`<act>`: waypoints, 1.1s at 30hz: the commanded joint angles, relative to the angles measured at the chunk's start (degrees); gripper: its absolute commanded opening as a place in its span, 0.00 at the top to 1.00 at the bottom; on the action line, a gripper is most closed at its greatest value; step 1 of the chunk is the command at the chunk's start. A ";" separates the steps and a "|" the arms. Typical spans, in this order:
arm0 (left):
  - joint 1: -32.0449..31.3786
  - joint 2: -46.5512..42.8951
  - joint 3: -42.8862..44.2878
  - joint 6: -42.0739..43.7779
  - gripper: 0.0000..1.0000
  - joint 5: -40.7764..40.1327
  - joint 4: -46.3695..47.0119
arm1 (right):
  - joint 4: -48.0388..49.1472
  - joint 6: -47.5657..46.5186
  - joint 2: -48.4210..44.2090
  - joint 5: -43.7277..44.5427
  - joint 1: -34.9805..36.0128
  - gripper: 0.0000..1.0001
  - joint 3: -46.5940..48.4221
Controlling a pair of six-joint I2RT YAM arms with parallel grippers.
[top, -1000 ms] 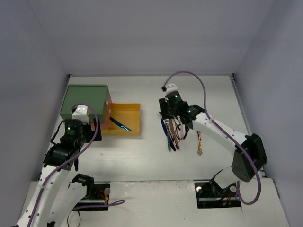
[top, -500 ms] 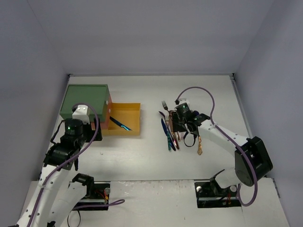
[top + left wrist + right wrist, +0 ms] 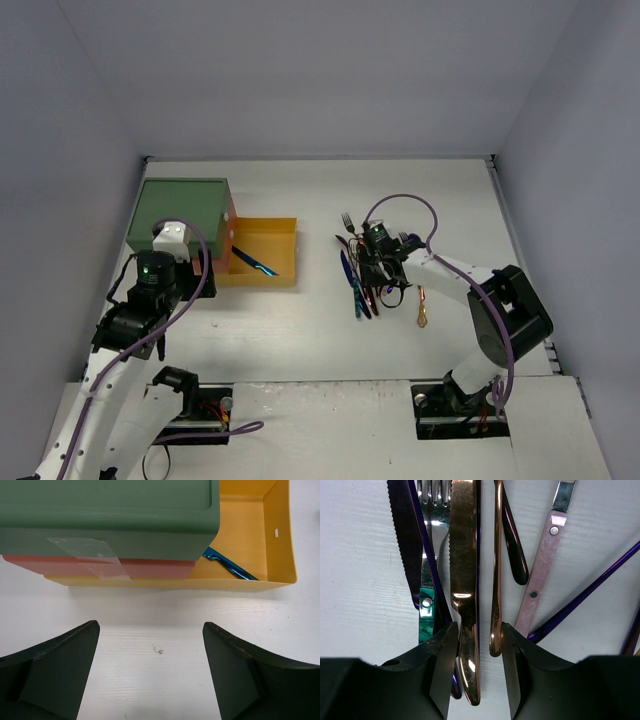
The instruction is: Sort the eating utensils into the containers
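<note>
The right gripper (image 3: 477, 630), jaws half parted and clamping nothing yet, straddles the copper knife (image 3: 464, 555) in the pile (image 3: 358, 292), seemingly to single it out, while the left gripper (image 3: 151, 627) hangs spread wide and empty before the pulled-out yellow drawer (image 3: 280, 545).

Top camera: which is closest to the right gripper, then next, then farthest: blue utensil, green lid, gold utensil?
1. Gold utensil, just right of the right gripper.
2. Blue utensil, left, in the yellow drawer.
3. Green lid, far left.
</note>
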 commanded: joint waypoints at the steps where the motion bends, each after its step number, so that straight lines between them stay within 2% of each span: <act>1: -0.20 0.71 0.85 -0.68 0.18 0.15 2.91 | 1.59 0.48 1.51 -1.02 -0.14 0.64 1.88; 8: -0.20 0.55 0.85 -0.68 0.18 0.24 2.90 | 2.11 0.74 3.31 -0.85 0.02 0.66 1.97; 12: -0.20 0.54 0.85 -0.68 0.18 0.15 2.83 | 2.19 0.74 3.59 0.06 0.03 0.71 1.88; 22: -0.20 0.55 0.85 -0.76 0.18 0.25 2.91 | 2.02 0.72 3.46 1.99 -0.06 0.98 1.35; 33: -0.20 1.07 0.90 -0.76 0.18 0.42 2.86 | -2.21 -0.17 -4.74 3.58 -0.06 1.00 4.04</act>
